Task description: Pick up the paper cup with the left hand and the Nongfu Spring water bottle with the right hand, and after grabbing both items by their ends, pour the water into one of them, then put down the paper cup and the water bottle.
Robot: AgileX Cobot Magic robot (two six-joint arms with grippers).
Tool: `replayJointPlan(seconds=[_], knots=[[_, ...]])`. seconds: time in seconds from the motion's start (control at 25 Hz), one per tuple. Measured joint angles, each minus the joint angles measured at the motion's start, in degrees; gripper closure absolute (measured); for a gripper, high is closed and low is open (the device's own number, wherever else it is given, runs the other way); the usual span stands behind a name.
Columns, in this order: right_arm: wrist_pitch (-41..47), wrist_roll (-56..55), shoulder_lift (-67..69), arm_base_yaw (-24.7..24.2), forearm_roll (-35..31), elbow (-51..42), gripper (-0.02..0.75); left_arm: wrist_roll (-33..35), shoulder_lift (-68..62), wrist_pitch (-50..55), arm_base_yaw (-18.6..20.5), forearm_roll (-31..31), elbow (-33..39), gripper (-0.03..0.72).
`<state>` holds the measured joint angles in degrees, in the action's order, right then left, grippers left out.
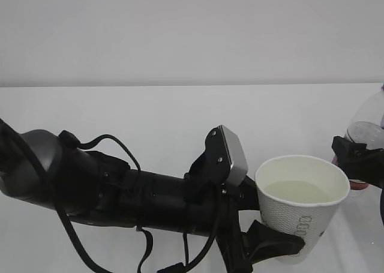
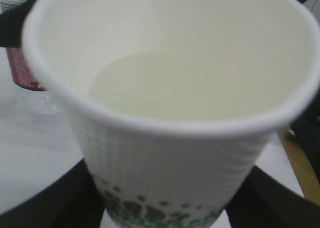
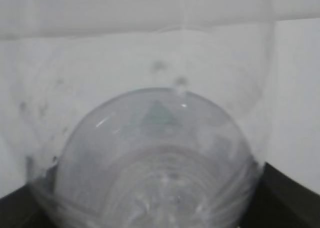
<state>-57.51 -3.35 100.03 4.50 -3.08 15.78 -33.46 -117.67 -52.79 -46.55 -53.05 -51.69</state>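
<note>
White table [image 1: 150, 111] and pale wall are seen behind the paper cup [image 1: 302, 208], part-filled with water [image 1: 300, 191] and clasped low by the left hand [image 1: 273, 244], while the Nongfu Spring water bottle [image 1: 367, 129], at far right, is gripped by the right hand [image 1: 359, 159]; a tilt while lowering could spill the cup.

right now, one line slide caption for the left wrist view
Left hand's fingers grip the paper cup, a pale pool of water inside.

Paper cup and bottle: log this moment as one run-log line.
left claw: holding paper cup | cup: upright, water inside | right claw: around Nongfu Spring water bottle | pour stream: none visible
</note>
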Motion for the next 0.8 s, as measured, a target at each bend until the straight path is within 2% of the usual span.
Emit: replayJointPlan(seconds=[0.36, 0.8], knots=[[-0.7, 0.0, 0.0, 0.0, 0.0, 0.0, 0.101, 0.0, 0.0, 0.0, 0.0, 0.0, 0.0, 0.196], [-1.75, 0.13, 0.0, 0.0, 2.03, -0.39, 0.094, 0.0, 0.0, 0.0, 0.0, 0.0, 0.0, 0.196]])
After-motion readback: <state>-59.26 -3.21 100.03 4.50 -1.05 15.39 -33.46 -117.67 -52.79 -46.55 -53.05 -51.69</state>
